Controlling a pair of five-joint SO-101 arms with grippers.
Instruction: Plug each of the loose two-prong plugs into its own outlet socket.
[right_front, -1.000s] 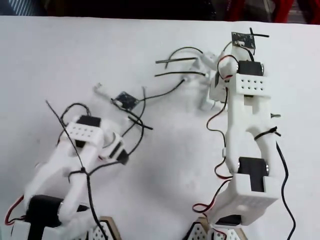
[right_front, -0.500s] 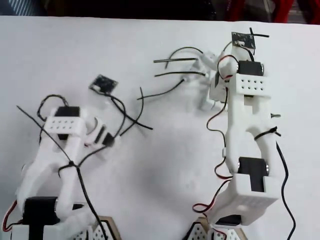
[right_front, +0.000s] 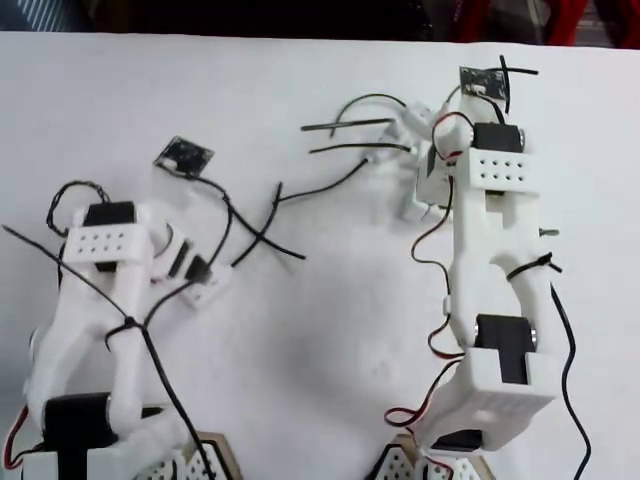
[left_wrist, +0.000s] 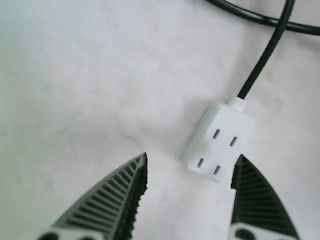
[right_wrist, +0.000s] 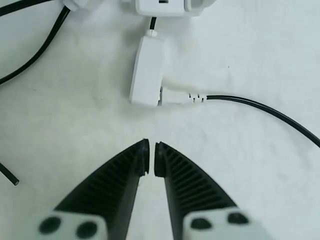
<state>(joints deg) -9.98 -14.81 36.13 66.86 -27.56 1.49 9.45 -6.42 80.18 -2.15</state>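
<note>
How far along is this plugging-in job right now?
Done: one white plug looks seated in the outlet socket in front of the shut, empty right gripper. In hand: the open left gripper straddles a second socket, its slots empty. Left: plugging that one in.

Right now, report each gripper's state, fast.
Left gripper: open, white outlet block close in front, not gripped.
Right gripper: shut, holding nothing.

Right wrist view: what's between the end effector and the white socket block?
Just bare table between the right end effector and the socket block, in the right wrist view.
</note>
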